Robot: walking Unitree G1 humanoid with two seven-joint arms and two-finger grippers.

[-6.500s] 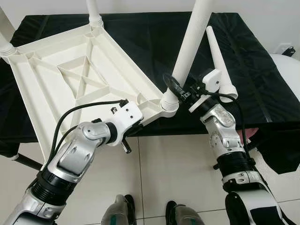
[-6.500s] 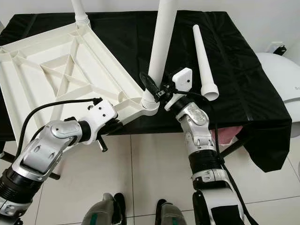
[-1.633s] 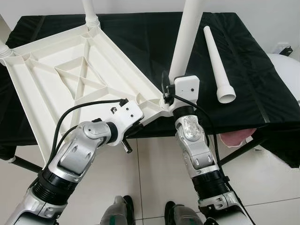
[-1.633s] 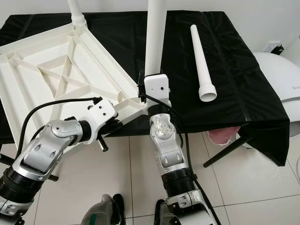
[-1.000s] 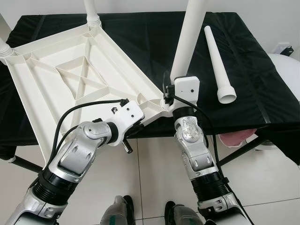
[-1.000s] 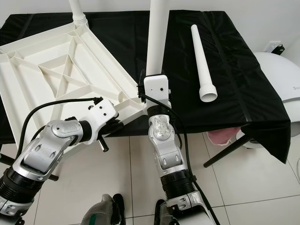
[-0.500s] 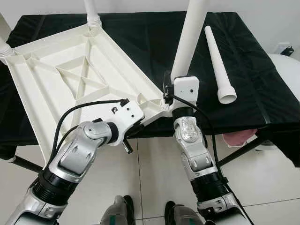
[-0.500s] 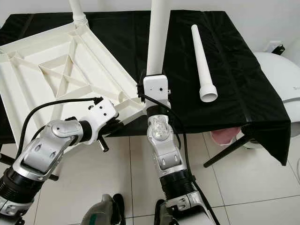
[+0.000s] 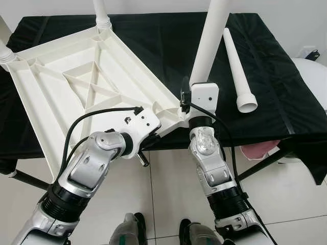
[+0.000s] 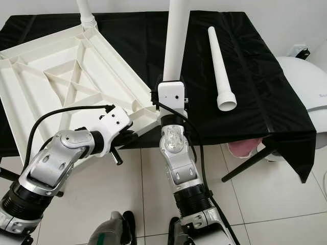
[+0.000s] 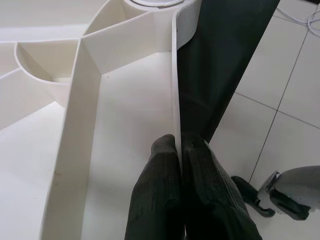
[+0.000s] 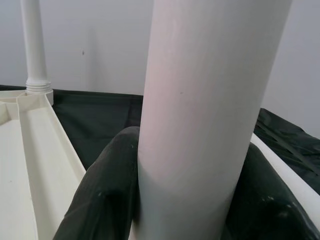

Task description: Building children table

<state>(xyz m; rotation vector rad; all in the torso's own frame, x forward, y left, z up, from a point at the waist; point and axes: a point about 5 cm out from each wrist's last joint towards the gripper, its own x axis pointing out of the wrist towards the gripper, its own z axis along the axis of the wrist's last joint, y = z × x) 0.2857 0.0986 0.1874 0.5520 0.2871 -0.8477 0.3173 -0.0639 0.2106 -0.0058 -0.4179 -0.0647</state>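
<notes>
the white tabletop (image 9: 76,87) lies upside down, ribs up, on the left half of a desk under a black cloth (image 9: 153,46), its near corner jutting past the desk's front edge over the tiled floor (image 9: 158,184). two legs already stand in sockets along its far side, one at the desk's left edge (image 9: 4,48) and one near the back edge (image 9: 101,14).

the left gripper (image 11: 180,150) is at the tabletop's near rim, just left of the right-hand corner; its two black fingers (image 11: 160,195) are pinched nearly together with the thin rim wall clamped between them (the wrist view shows the wall running straight into the gap).

at that corner a third leg (image 10: 173,46) stands upright in its socket, close to the middle of the desk's front edge. the right gripper (image 12: 185,200) wraps the base of this leg, its fingers (image 12: 107,185) spread to the width of the tube and pressed against it on both sides.

a fourth leg (image 10: 220,61) lies loose on the cloth toward the desk's right side, wide end pointing at the front edge, well apart from the tabletop.

past the desk's right edge sits a rounded white object (image 10: 304,81), and something pink (image 10: 245,148) shows under the front right corner.
</notes>
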